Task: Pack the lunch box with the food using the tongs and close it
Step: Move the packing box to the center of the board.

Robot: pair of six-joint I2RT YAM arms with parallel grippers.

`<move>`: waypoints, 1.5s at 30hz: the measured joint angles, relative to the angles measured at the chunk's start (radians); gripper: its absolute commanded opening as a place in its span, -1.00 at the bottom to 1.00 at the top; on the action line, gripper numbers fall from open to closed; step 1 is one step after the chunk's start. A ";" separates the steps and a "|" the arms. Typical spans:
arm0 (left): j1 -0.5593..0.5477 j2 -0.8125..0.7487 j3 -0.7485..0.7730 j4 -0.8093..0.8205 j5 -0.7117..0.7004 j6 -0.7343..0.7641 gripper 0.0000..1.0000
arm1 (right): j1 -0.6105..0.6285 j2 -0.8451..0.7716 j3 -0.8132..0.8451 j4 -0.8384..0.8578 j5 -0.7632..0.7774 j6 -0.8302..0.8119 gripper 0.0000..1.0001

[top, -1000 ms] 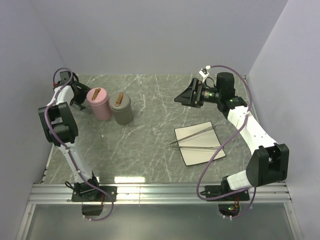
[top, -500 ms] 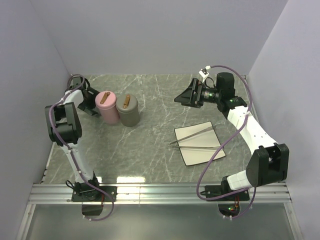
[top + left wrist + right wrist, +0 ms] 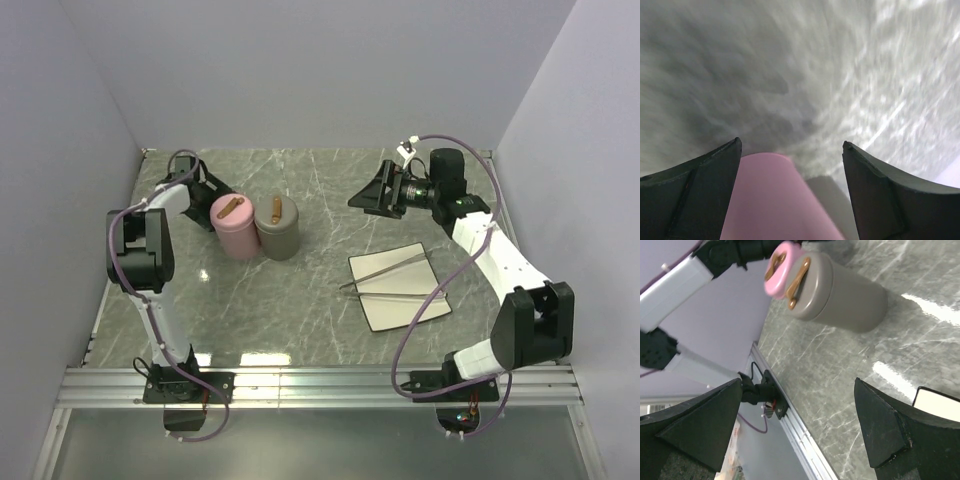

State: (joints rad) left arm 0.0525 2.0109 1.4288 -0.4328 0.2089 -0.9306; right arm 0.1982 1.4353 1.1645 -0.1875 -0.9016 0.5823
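Observation:
The lunch box shows as two lidded cylinders standing side by side at the back left, one pink (image 3: 237, 229) and one grey (image 3: 279, 228), each with a brown handle on top. My left gripper (image 3: 213, 203) is open around the pink one (image 3: 772, 200), which lies against one finger, with a gap to the other. The silver tongs (image 3: 395, 276) lie across a white plate (image 3: 400, 312) at the right. My right gripper (image 3: 362, 195) hangs open and empty above the table, behind the plate. The food is out of view.
The right wrist view looks across the marble table to the grey cylinder (image 3: 845, 295), the pink lid (image 3: 782, 267) and the left arm behind them. A corner of the plate (image 3: 940, 401) shows at its right edge. Lilac walls close in the left, back and right.
The left arm has swung right along the back, and the pink and grey cylinders have slid right with it. The right arm, plate and tongs have barely moved.

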 measured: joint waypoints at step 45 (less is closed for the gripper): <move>0.156 -0.210 -0.191 0.092 0.337 0.242 0.36 | 0.246 1.028 0.613 0.653 -0.002 0.471 0.63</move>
State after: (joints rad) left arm 0.2081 1.8008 1.2377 -0.3405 0.5461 -0.6888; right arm 0.4446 2.4638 1.7771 0.4652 -0.9031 1.0531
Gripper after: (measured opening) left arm 0.686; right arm 0.818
